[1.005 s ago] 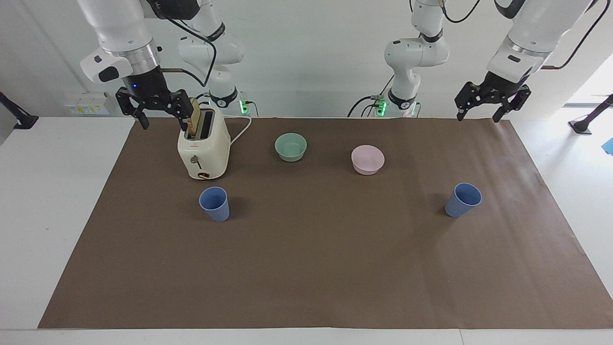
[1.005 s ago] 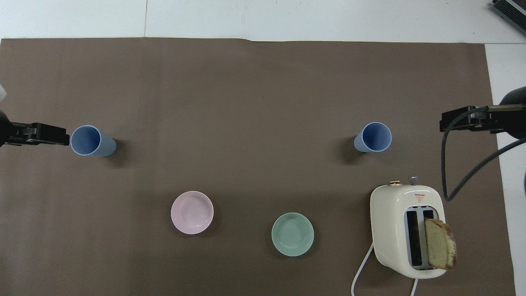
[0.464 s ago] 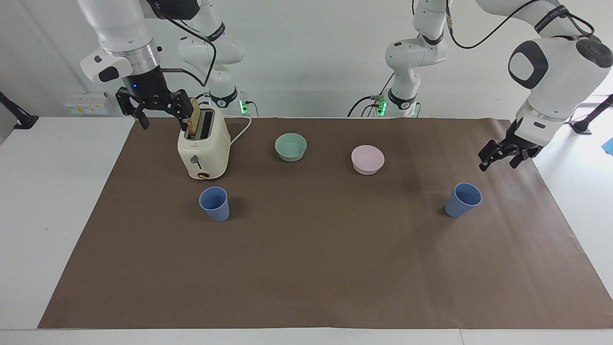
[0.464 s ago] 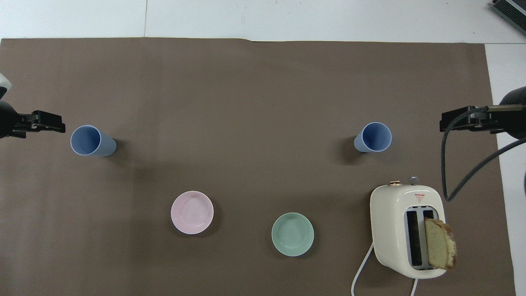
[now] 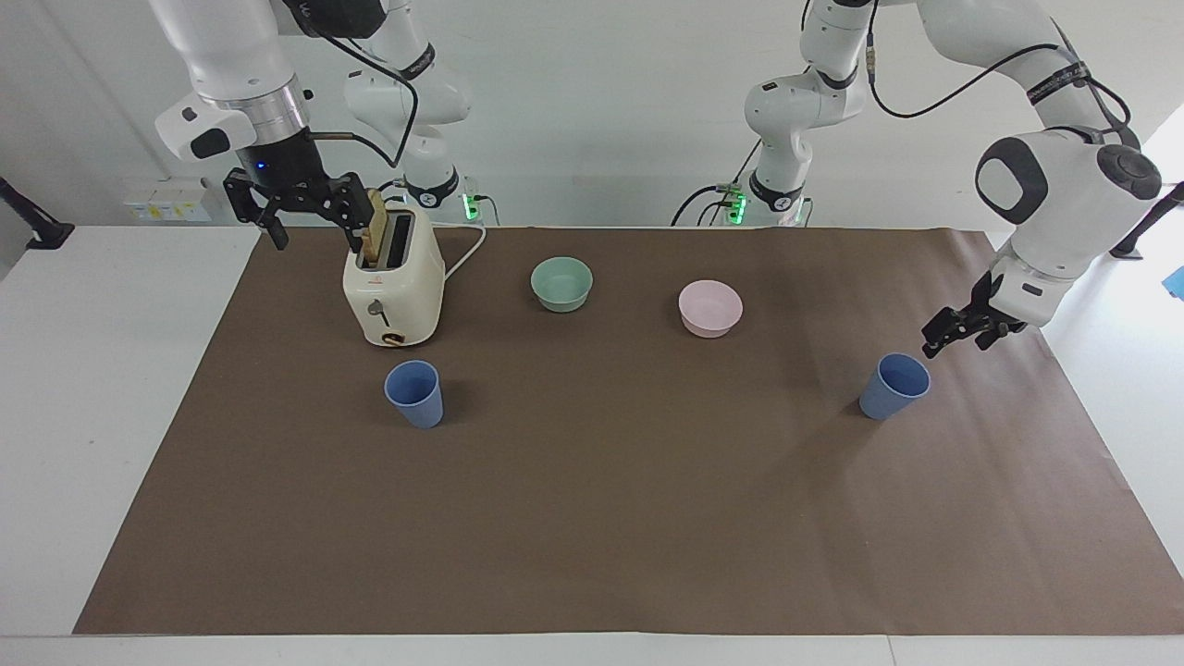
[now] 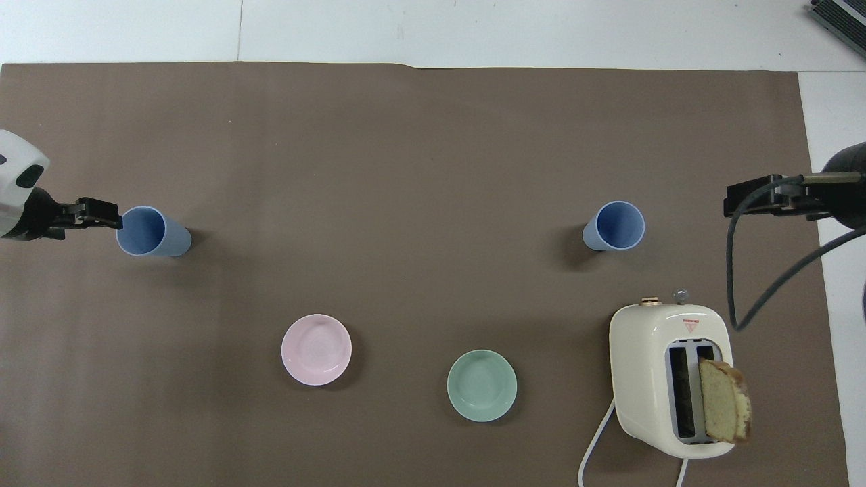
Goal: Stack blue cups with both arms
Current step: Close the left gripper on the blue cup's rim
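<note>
Left gripper (image 5: 953,330) spread apart beside a blue cup (image 5: 894,386) near the brown mat's (image 5: 592,518) end edge, right gripper (image 5: 298,205) spread apart over the mat's corner by the toaster (image 5: 393,287), second blue cup (image 5: 414,393) amid open mat

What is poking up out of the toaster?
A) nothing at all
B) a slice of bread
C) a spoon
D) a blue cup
B: a tan slice of bread stands in one slot of the cream toaster; its other slot is empty.

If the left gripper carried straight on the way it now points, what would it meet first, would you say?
Probably the rim of the plain matte blue tapered cup at the left arm's end; the open left gripper points at it from just above, though depth is uncertain.
</note>
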